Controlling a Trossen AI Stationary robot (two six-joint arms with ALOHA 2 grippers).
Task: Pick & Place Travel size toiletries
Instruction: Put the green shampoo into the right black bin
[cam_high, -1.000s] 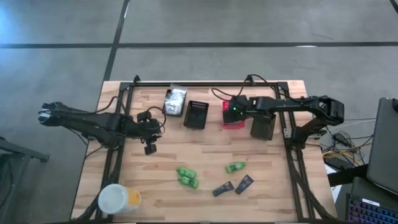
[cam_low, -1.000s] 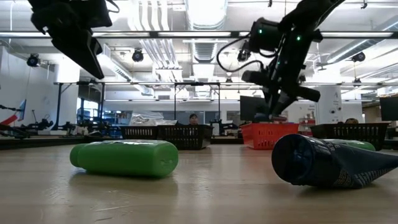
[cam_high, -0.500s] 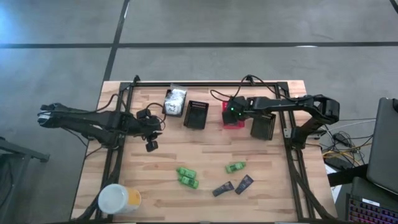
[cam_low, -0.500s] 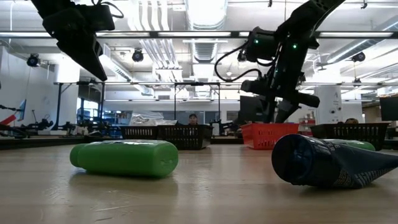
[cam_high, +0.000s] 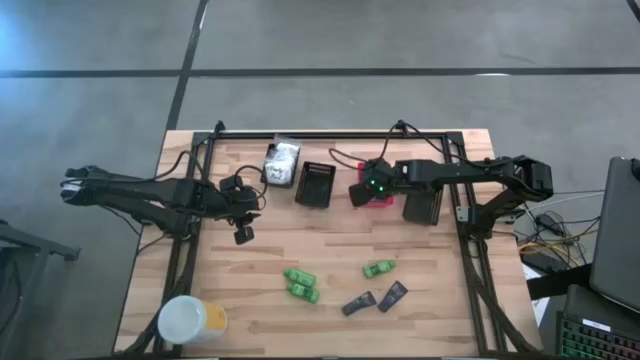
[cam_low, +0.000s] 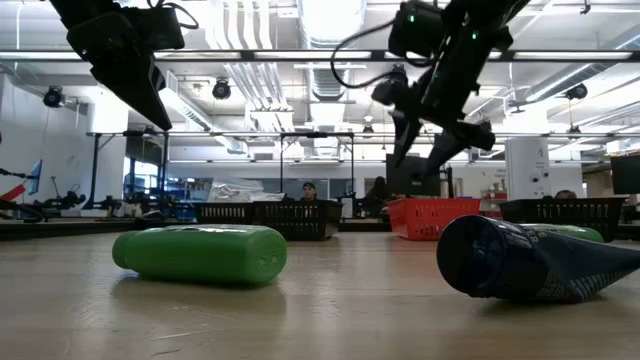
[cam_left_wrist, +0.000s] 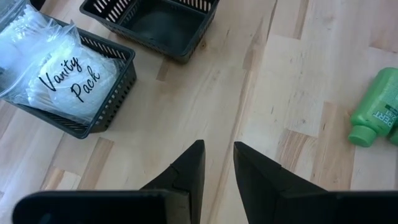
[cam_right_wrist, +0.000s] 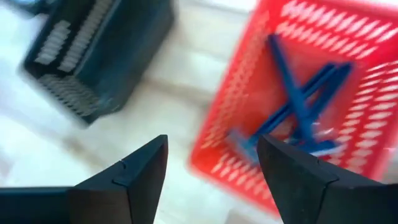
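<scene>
My right gripper (cam_right_wrist: 211, 168) is open wide and empty, above the left rim of the red basket (cam_high: 381, 196), which holds thin blue razors (cam_right_wrist: 297, 102). In the low view it hangs high (cam_low: 428, 148). My left gripper (cam_left_wrist: 217, 155) waits over bare wood at the table's left (cam_high: 243, 235), its fingers a narrow gap apart and empty. White packets (cam_left_wrist: 59, 78) lie in a black basket (cam_high: 281, 163). Three green bottles (cam_high: 299, 277) (cam_high: 304, 293) (cam_high: 378, 268) and two dark tubes (cam_high: 358, 303) (cam_high: 392, 296) lie flat on the table near its front.
An empty black basket (cam_high: 315, 184) stands between the packet basket and the red one; another black basket (cam_high: 422, 203) stands right of the red one. A big white-and-yellow tub (cam_high: 190, 320) stands at the front left corner. Bare wood lies mid-table.
My right gripper has risen from the red basket and gone a little toward the table's left edge, now over the basket's left rim. My left gripper has drifted slightly, staying over the same patch of table.
</scene>
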